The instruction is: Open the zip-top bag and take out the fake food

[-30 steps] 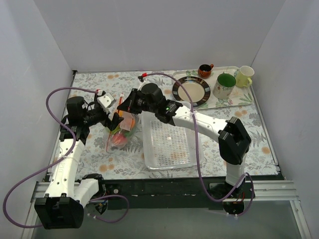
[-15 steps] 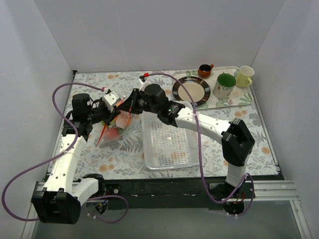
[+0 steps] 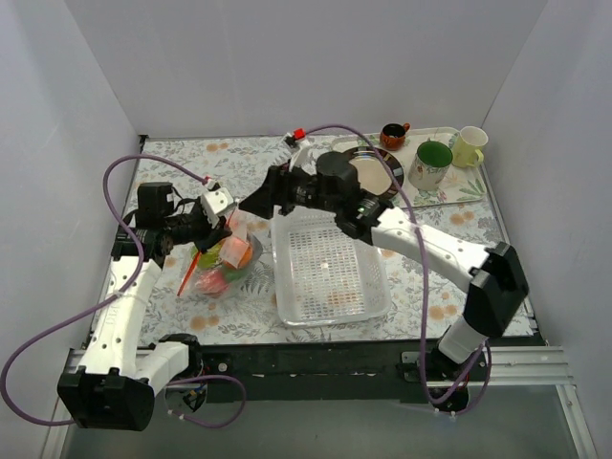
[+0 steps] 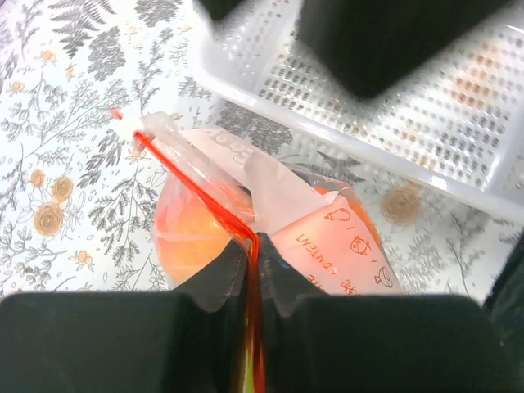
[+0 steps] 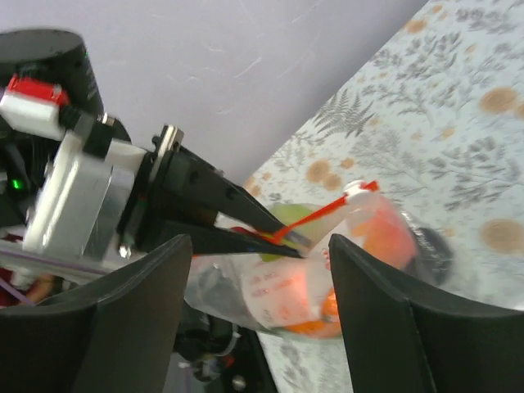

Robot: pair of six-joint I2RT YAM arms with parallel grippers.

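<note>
The zip-top bag (image 3: 226, 265) lies left of the white basket with the fake food inside: an orange ball (image 4: 187, 237) and a lime-green apple (image 5: 281, 218) show through the plastic. My left gripper (image 4: 254, 244) is shut on the bag's orange-red zip strip (image 4: 192, 184); from above it (image 3: 204, 239) sits at the bag's left side. My right gripper (image 3: 251, 205) hovers open just above and behind the bag, touching nothing. In its own view the right gripper (image 5: 258, 246) frames the bag (image 5: 307, 296) and the left gripper (image 5: 291, 244) pinching the strip.
A white mesh basket (image 3: 330, 268) sits right of the bag. At the back right a tray (image 3: 457, 187) carries a striped plate (image 3: 368, 175), a green mug (image 3: 430, 163), a yellow cup (image 3: 469, 145) and a small brown cup (image 3: 393, 134). Walls close in on three sides.
My left gripper closed on the zip strip. My right gripper opened, let go of the bag and drew back to the right. The bag settled lower on the table.
</note>
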